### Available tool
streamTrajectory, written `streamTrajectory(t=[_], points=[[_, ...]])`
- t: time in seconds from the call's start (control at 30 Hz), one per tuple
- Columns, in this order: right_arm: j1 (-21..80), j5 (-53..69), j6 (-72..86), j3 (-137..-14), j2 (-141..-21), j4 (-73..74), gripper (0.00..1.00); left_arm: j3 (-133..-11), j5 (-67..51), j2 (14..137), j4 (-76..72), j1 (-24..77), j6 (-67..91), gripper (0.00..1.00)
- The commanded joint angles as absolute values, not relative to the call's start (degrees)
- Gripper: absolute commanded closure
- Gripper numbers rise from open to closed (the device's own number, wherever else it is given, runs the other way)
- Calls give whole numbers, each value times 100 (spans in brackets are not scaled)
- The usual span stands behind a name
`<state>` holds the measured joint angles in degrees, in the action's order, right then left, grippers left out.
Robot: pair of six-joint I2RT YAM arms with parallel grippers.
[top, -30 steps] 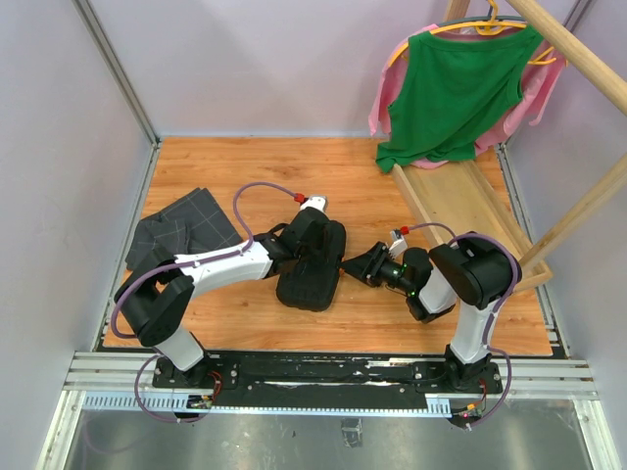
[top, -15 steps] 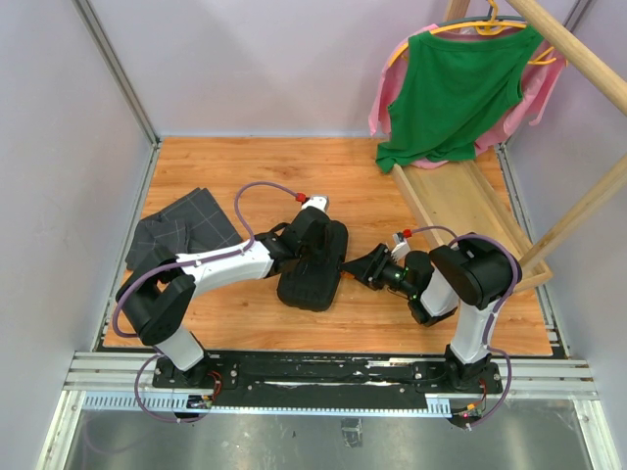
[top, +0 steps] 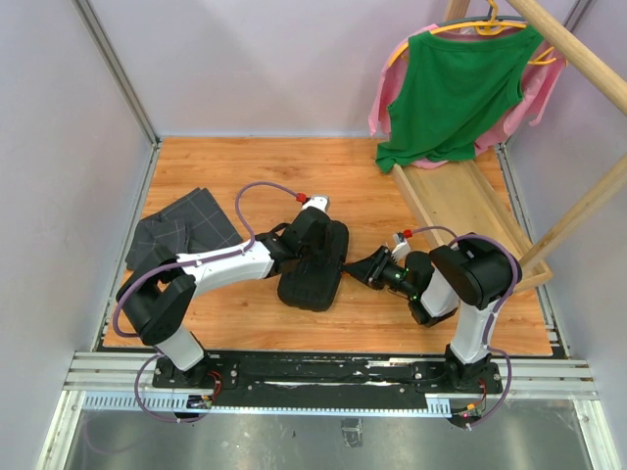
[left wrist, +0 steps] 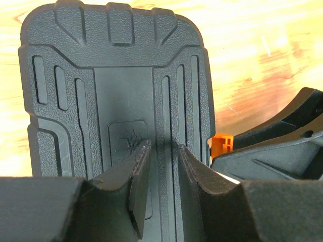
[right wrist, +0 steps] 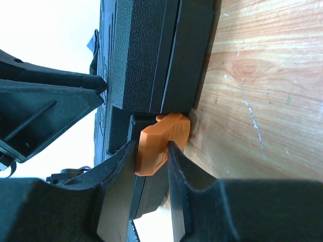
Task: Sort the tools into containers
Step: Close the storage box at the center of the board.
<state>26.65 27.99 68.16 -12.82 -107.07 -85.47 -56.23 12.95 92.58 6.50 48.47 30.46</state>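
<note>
- Case (top: 310, 278): black grainy plastic, rounded corners, lid moulded with long ribs and a flat centre panel; lies shut and flat mid-table (top: 225, 171)
- Latch (right wrist: 164, 135): small, orange, on the case's 3 o'clock edge in the top view
- Left gripper (left wrist: 162, 151): reaches in from 9 o'clock and sits over the lid, jaws narrowly apart with nothing between them
- Right gripper (right wrist: 151, 145): at the case's 3 o'clock, low to the wood, jaws pinching the latch from both sides
</note>
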Motion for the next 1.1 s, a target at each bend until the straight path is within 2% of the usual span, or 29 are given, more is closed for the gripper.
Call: streamTrajectory(t=[0.0,0.4,0.6,0.83,1.07], points=[[2661,2720,6729,-1174,-10757,-8730,71,-5456,867,9622,1284,5019,3155,68],[2663,2621,6534,-1012,-10757,-8598,93,-5458,893,9631,1307,5019,3154,68],[2665,2563,6293,-969,-10335,-8128,97,-5458,888,9651,1304,5019,3138,68],[2664,2381,5725,-1062,-9270,-6636,98,-5458,886,9660,1284,5019,3130,69],[2672,1928,4862,-1445,-7814,-4200,98,-5458,868,9670,1258,5019,3129,69]])
